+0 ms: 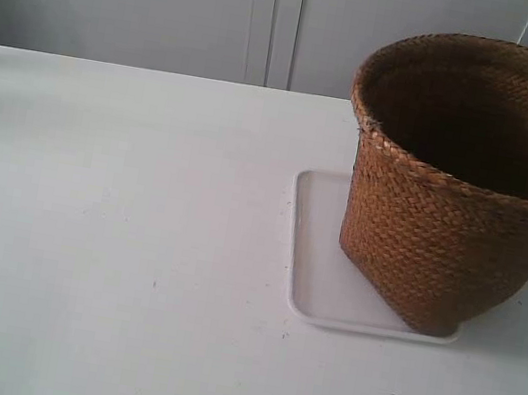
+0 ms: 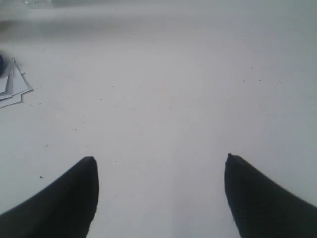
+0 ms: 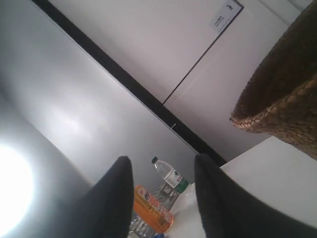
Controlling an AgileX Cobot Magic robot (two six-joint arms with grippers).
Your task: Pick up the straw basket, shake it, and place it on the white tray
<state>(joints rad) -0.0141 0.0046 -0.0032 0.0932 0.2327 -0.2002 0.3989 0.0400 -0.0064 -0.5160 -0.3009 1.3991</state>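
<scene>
The straw basket (image 1: 441, 227) stands on the white tray (image 1: 318, 267). The left gripper (image 2: 161, 198) gapes wide, and the right gripper (image 3: 163, 196) is narrower; both are empty.

The brown woven straw basket (image 1: 420, 234), dark inside, is set mouth-up on the flat white tray (image 1: 318, 267), apart from the right gripper (image 3: 161, 161).

The straw basket (image 1: 458, 189) blocks the exterior view's 3 o'clock side, covering most of the white tray (image 1: 318, 267); only the tray's 9 o'clock strip shows. From 6 round to 10 o'clock the table (image 1: 111, 263) lies open. Papers (image 2: 12, 87) sit well aside of the left gripper (image 2: 160, 157)
</scene>
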